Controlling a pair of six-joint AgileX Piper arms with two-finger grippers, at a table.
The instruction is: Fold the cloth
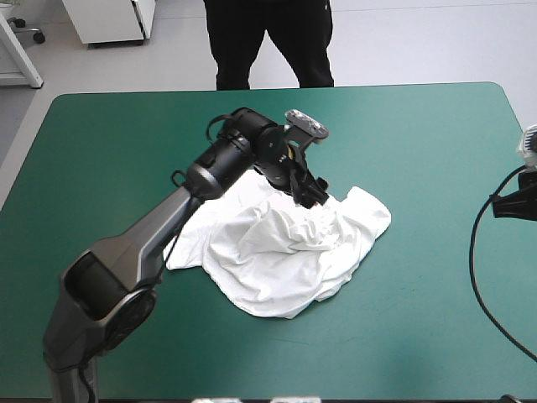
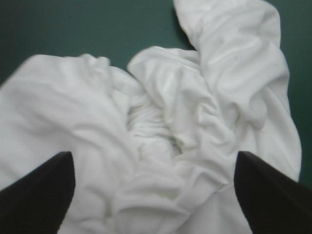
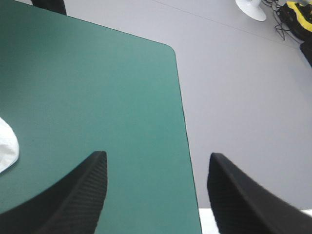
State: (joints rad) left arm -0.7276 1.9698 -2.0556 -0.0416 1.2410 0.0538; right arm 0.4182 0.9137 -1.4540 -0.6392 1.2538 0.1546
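The white T-shirt [image 1: 281,252] lies as a crumpled heap at the middle of the table, bunched into folds at its centre. My left gripper [image 1: 309,195] hangs over the heap's far side, pointing down at it. In the left wrist view the left gripper [image 2: 153,155] is open, its black fingers [image 2: 36,195] wide apart well above the rumpled T-shirt [image 2: 161,122], nothing between them. My right gripper [image 3: 157,156] is open over bare cover near the table's right edge, with only a corner of the T-shirt [image 3: 7,144] showing beside it.
Teal-green cover [image 1: 419,134] shows on every side of the heap. The table's far right corner [image 3: 170,49] and right edge [image 3: 187,146] lie ahead of the right gripper, with grey floor beyond.
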